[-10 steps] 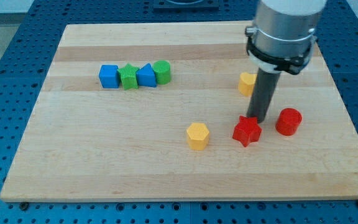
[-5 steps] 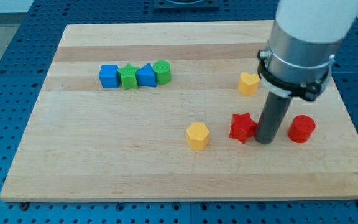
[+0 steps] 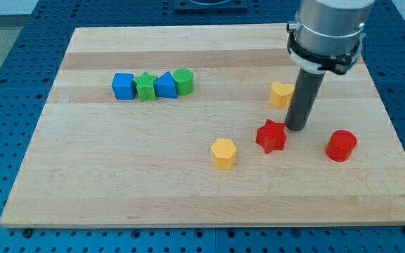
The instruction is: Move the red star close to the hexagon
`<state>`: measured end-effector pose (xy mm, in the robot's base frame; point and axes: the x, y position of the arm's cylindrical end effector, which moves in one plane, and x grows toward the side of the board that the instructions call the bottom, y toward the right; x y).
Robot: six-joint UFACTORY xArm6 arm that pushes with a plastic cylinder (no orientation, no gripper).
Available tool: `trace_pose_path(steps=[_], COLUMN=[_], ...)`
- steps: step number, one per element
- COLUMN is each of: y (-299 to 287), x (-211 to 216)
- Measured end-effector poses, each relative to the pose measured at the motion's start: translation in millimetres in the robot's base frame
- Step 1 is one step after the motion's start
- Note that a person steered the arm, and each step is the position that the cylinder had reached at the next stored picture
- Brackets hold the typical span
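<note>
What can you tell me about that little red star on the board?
The red star is a small, chunky block with blunt points, plastic by its look, lying flat on the wooden board. It sits right of centre, between the yellow hexagon at its lower left and the red cylinder at its right, touching neither. My tip stands at its upper right edge.

Robotics lab, by the look — wooden board (image 3: 118,183) on a blue perforated bench (image 3: 5,84), industrial arm overhead.
</note>
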<state>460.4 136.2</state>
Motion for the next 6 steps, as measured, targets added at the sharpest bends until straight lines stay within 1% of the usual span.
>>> trace_pose_path(steps=[2,3,6], y=[0,-2,-35], x=[-11,-5,7])
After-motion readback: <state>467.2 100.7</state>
